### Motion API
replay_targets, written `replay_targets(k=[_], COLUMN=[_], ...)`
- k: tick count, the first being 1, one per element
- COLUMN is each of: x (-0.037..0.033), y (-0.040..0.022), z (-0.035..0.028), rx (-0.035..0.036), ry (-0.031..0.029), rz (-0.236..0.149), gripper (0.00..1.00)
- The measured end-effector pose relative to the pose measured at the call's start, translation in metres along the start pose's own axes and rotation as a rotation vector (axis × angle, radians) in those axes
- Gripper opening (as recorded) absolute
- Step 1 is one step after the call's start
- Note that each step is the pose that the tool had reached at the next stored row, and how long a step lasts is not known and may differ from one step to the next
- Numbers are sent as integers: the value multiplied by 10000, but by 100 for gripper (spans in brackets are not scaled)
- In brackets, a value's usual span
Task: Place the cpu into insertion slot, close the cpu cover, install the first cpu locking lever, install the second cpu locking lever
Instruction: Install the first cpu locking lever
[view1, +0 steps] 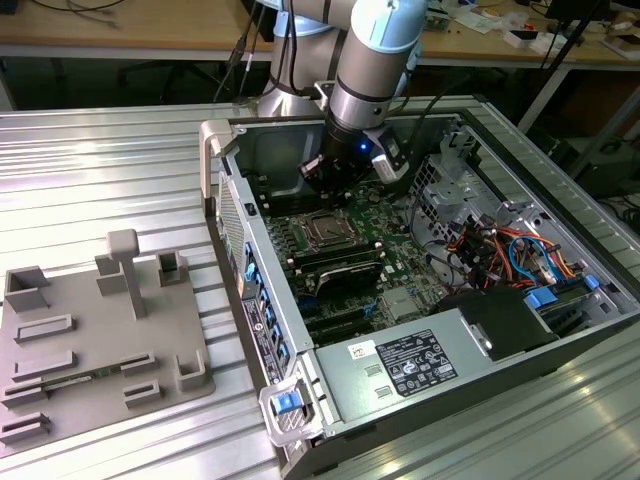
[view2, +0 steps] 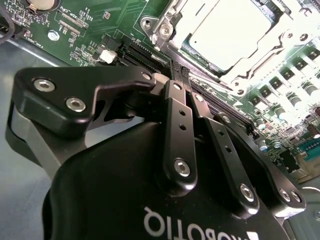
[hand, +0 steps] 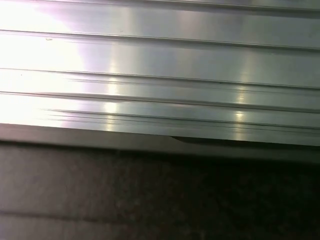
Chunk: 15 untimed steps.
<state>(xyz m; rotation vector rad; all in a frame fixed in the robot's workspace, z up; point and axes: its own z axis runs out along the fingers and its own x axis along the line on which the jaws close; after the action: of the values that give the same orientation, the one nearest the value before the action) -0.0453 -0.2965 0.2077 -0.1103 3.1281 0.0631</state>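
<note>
The cpu (view2: 232, 27), its silver top bright, lies in the insertion slot on the green board. The shiny cpu cover (view2: 167, 25) lies down flat around it, and the chip shows through its window. In the exterior view the covered socket (view1: 325, 232) sits mid-board inside the open computer case. My gripper (view2: 173, 70) is shut, its black fingers (view2: 176, 112) pressed together with nothing visible between them. The tips point down at the board just beside the cover's edge. Seen from outside, the gripper (view1: 324, 180) hangs a little above the socket, on its far side.
Black memory slots (view1: 340, 265) flank the socket. A power supply (view1: 420, 360) and coloured cables (view1: 500, 250) fill the case on the exterior view's right. A case wall (view1: 228, 200) stands on the exterior view's left, and beyond it a grey fixture plate (view1: 100, 330) rests on the ribbed aluminium table (hand: 160, 60).
</note>
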Motion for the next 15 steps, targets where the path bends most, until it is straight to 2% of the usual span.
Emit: replay_targets(k=[7, 15], x=[-9, -4], y=[-3, -62], z=[7, 3], rx=[-3, -2], ry=[-4, -2], rz=[0, 1], gripper=[11, 11])
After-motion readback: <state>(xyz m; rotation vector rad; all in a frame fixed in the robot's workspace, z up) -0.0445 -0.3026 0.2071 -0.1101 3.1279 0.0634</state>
